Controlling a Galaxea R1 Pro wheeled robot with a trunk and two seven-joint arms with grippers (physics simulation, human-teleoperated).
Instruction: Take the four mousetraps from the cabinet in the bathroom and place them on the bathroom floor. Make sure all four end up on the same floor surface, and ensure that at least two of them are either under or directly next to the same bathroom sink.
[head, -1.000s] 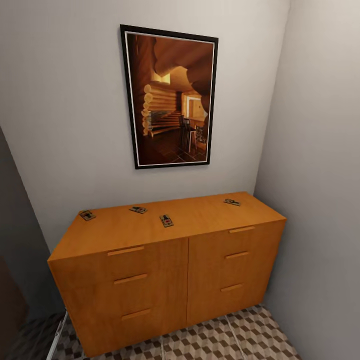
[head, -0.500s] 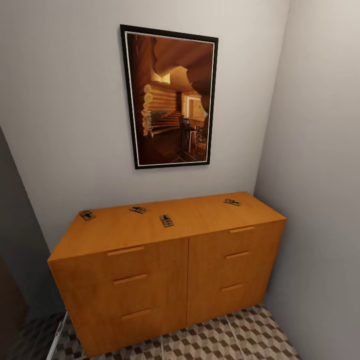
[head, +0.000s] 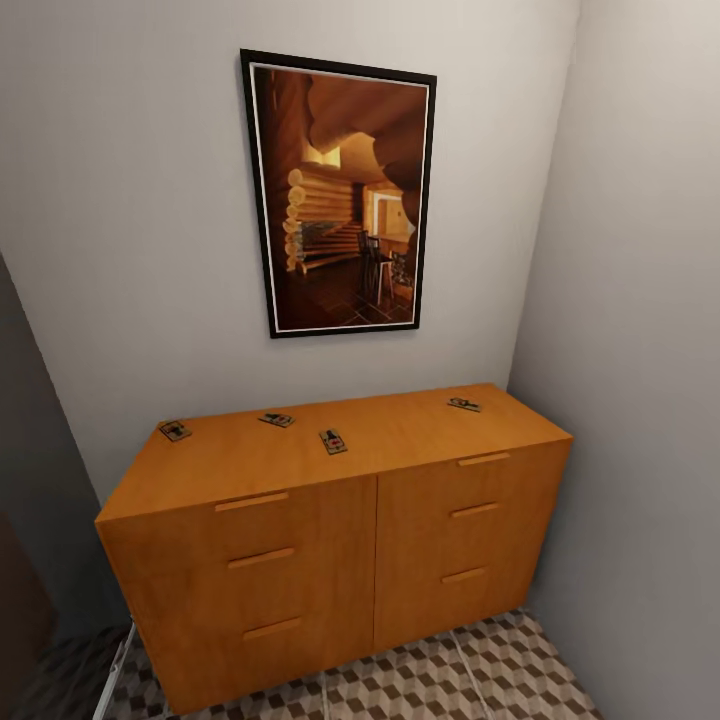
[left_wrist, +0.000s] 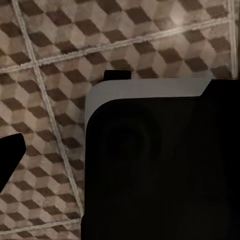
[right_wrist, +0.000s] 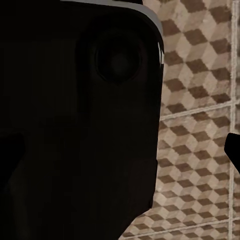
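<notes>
Head view: cabinet (head: 335, 520), orange-brown wood, fills the lower centre of the frame, set into a corner between grey walls. Two columns of three drawers, each w/ a wooden bar handle. All drawers flush.

Four mousetraps lie flat on the cabinet top, well apart from one another:
- far-left mousetrap (head: 175, 430), near the top's left end;
- second mousetrap (head: 277, 419), left of centre, toward the back wall;
- centre mousetrap (head: 333, 441), nearer the front edge than the others;
- right mousetrap (head: 464, 404), near the back, over the right drawer column.

Framed picture (head: 338, 193), black frame, log-cabin interior, hangs on the wall above the cabinet, upper centre of frame.

Bathroom floor (head: 440, 675): cube-pattern tiles in brown, beige and cream, at the bottom of the frame in front of the cabinet.

Left wrist view: dark robot body part (left_wrist: 160, 165) w/ a grey rim covers lower right of frame; tiles around it. Right wrist view: similar dark part (right_wrist: 75, 115) covers the left; tiles at right.

Pincer state, L and R: cannot tell; only dark slivers at the frame edges.
</notes>
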